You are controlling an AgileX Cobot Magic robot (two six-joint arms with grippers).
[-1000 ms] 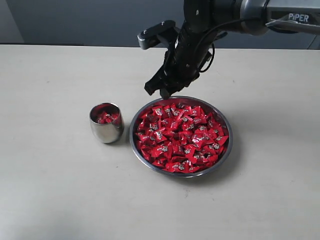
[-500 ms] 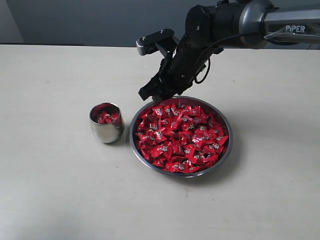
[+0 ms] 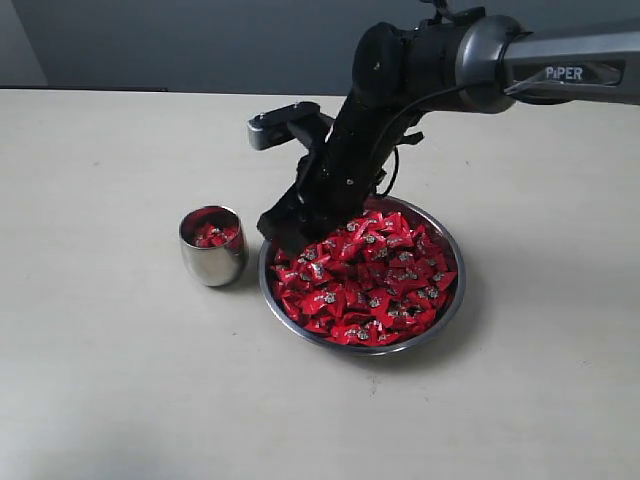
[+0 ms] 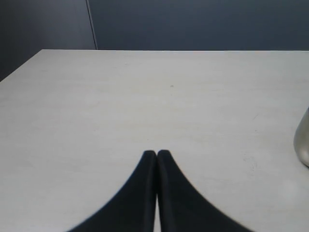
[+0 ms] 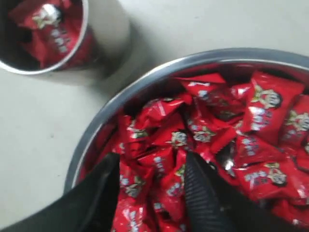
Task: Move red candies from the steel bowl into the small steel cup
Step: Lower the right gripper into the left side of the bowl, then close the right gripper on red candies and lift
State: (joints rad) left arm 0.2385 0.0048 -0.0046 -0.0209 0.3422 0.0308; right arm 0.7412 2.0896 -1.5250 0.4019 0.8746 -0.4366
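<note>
Exterior view: I saw many small red-wrapped candies (image 3: 385, 285) heaped in the wide shallow steel bowl (image 3: 365, 349), their pinched ends pointing every way; a few lay in the small rounded steel cup (image 3: 212, 262), upright just beside it.
Right gripper (image 5: 150, 169): jaws part open over the cup-side candies, nothing held.
Left gripper (image 4: 156, 154): fingers pressed together, empty.
Writing: "PIPER" on the right arm (image 3: 565, 73); wrapper print unreadable.

My right arm (image 3: 400, 90) is hiding part of the steel bowl (image 3: 462, 280)'s far rim. Picture edges are cropping the small steel cup (image 4: 303, 142) in both wrist views.
</note>
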